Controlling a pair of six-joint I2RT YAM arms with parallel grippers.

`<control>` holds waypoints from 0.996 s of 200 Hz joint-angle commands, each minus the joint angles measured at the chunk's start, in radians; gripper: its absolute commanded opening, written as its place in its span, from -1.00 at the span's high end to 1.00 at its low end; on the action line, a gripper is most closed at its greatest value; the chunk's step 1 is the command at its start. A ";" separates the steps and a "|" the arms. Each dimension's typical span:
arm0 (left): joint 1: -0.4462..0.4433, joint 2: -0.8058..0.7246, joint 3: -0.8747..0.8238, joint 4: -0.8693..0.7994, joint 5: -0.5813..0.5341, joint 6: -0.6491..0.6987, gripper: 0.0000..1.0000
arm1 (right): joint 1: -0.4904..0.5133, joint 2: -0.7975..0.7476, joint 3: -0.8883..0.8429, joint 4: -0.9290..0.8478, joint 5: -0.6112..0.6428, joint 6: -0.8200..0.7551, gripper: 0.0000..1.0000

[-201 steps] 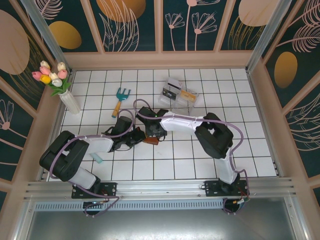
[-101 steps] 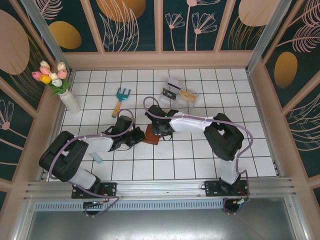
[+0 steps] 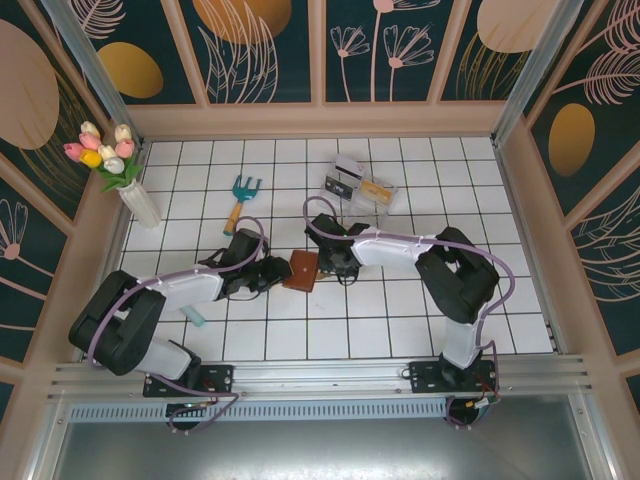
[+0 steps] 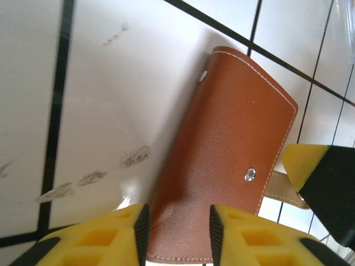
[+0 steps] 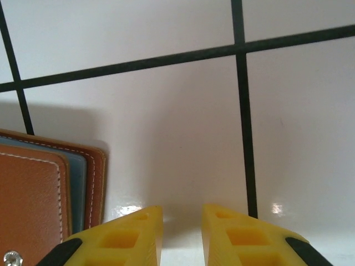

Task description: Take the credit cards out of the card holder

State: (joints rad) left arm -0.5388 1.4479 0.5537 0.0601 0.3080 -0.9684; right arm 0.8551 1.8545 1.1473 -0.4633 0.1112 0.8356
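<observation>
Left claw and right claw slightly spread, pinching nothing. Shows wallet lying shut, no cards out. Needs opening, then emptying.

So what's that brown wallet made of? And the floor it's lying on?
The card holder looks like leather, or a leather look-alike: smooth reddish-brown skin with a soft sheen, pale stitching along the edge and a small shiny snap. The floor looks like glossy white tile, though it could be a printed sheet: it shines back light and has dark grid lines.

Left gripper, right gripper, both ajar
</observation>
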 commanded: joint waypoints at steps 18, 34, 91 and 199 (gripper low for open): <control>0.008 -0.048 0.065 -0.122 -0.098 0.006 0.00 | -0.024 -0.057 -0.057 0.102 -0.140 0.034 0.44; 0.010 -0.042 0.075 -0.131 -0.105 0.003 -0.17 | -0.029 -0.073 -0.078 0.113 -0.160 0.043 0.42; 0.012 -0.029 0.099 -0.146 -0.124 0.008 -0.58 | -0.051 -0.132 -0.133 0.151 -0.252 0.067 0.41; 0.011 -0.012 0.107 -0.171 -0.135 0.025 -0.97 | -0.051 -0.129 -0.150 0.176 -0.326 0.069 0.59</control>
State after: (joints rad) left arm -0.5346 1.4235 0.6361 -0.0826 0.1883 -0.9577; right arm 0.8085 1.7386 1.0115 -0.3107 -0.1768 0.8986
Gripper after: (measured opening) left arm 0.985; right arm 0.227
